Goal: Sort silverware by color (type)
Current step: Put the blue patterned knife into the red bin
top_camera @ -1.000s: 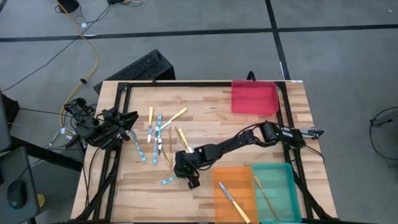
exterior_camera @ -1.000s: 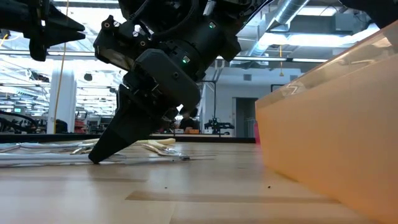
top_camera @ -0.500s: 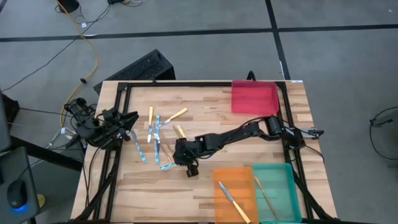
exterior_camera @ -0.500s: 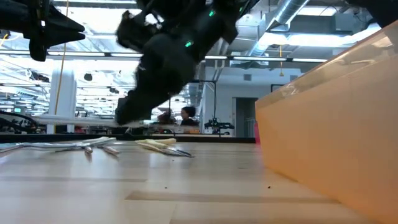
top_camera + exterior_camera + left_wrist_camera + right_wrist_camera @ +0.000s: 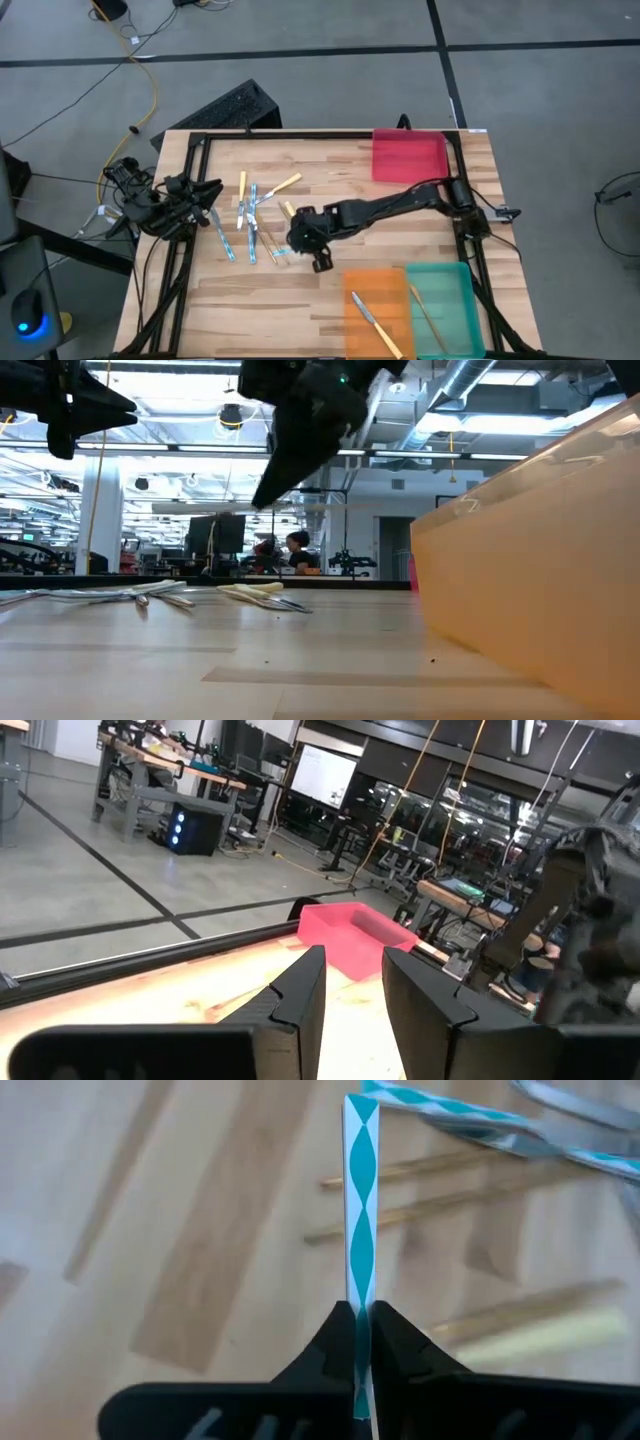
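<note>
High view shows my right arm reaching across the surface (image 5: 330, 160), its right hand (image 5: 303, 243) lifted up. Its fingers (image 5: 395, 1350) pinch a blue-patterned utensil (image 5: 359, 1230) tight. More silverware (image 5: 250, 215) lies just beside it. My left hand (image 5: 205, 192) waits partly open at the surface's left edge.

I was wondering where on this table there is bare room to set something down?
Bare wood lies between the red tray and the orange tray, near the right arm, and along the near edge left of the orange tray. The far left corner is free too. It is crowded mid-left, where the silverware is scattered and the right end effector holds a blue-patterned utensil.
</note>
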### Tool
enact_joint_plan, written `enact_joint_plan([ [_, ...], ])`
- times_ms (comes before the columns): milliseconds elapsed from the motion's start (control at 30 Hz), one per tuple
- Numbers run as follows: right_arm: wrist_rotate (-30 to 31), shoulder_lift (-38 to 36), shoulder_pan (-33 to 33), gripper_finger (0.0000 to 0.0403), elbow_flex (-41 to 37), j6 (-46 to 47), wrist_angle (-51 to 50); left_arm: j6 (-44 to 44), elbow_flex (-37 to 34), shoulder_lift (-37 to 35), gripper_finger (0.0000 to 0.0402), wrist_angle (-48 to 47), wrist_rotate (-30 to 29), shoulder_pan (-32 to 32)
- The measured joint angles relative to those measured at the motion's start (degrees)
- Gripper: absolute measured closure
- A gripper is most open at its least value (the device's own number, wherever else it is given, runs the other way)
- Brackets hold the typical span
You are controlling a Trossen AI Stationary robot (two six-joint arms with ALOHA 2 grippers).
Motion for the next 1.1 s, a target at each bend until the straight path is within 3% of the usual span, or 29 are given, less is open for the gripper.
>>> enact_joint_plan([
  [400, 11.28, -11.1, -4.97, 0.0383, -0.03, 0.44, -23.25, -0.02, 0.0, -0.01, 0.0312, -0.37, 0.0, 0.0],
  [567, 14.06, -19.58, -7.92, 0.0383, -5.19, 2.57, -25.89, -0.02, 0.0, -0.01, 0.0312, -0.66, -0.01, 0.02],
  [733, 19.01, -30.73, -10.79, 0.0383, -15.36, 6.24, -22.95, -0.02, 0.0, -0.01, 0.0312, -1.73, -0.02, 0.02],
  [1100, 25.01, -54.07, -19.74, 0.0383, -43.99, 14.46, -2.61, -0.02, 0.0, -0.01, 0.0312, -2.07, -0.02, 0.02],
])
